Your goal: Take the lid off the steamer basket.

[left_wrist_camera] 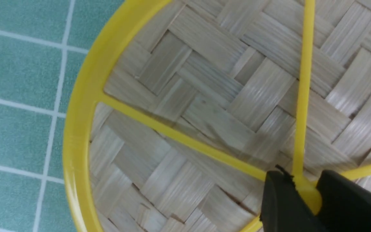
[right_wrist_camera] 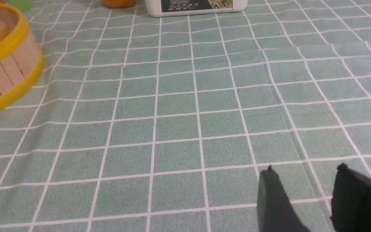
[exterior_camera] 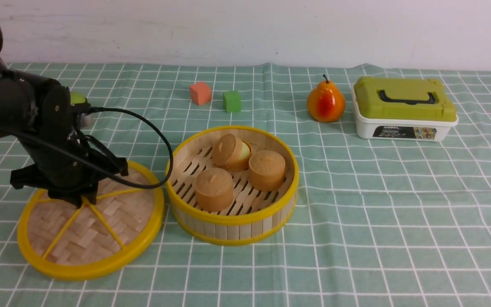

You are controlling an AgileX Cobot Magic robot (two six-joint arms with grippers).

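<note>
- We judge the lid point(exterior_camera: 100, 232), lower left of the frame, light and stiff; its centre knob point(left_wrist_camera: 308, 195) is the handhold.
- Our left end effector point(left_wrist_camera: 304, 180) pinches that knob; our right end effector point(right_wrist_camera: 306, 169) is spread, empty.

The left gripper's point(left_wrist_camera: 304, 185) two black fingers point(left_wrist_camera: 282, 206) sat clamped on either side of the yellow knob point(left_wrist_camera: 308, 196) at the centre of the lid point(left_wrist_camera: 204, 106), whose woven bamboo, thin spokes point(left_wrist_camera: 185, 140) and thick yellow rim point(left_wrist_camera: 76, 129) lay on green checked cloth point(left_wrist_camera: 14, 93).
</note>
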